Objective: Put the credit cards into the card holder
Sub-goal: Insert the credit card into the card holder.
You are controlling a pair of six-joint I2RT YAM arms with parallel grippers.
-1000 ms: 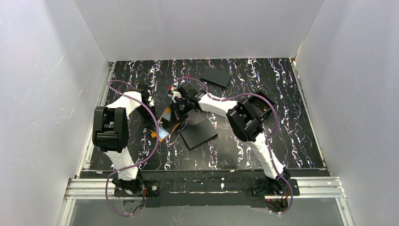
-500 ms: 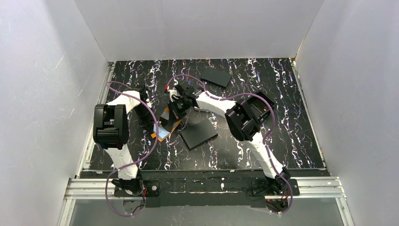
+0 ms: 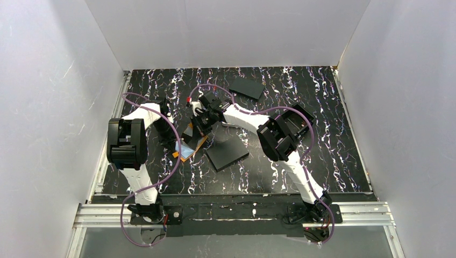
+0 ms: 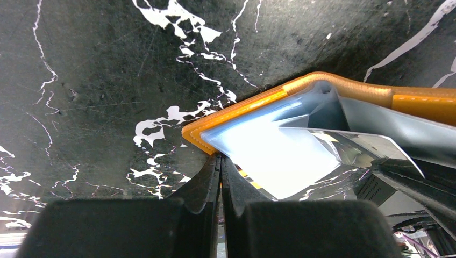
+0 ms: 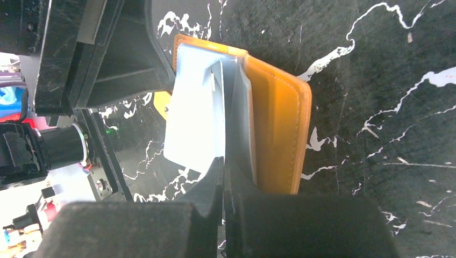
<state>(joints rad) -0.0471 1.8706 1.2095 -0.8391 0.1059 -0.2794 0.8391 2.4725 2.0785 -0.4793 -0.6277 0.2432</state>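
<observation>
The orange card holder (image 4: 242, 107) lies open on the black marbled table (image 3: 322, 134), caught between the two tools. The left tool (image 4: 219, 161) has its fingers pressed together, the tips right at the holder's near corner, where the orange rim meets the pale blue lining. Whether they nip that edge or only touch it is hard to tell.

The right tool (image 5: 223, 161) is also closed, and it pinches a thin blue-grey inner leaf of the holder. That leaf stands up from the fold just ahead of its tips, with the orange cover to the right of them.

The pockets show only pale lining and a glossy sleeve; a card inside cannot be made out. A flat black rectangle (image 3: 227, 152) lies beside the right tool, and another (image 3: 246, 86) well beyond it.
</observation>
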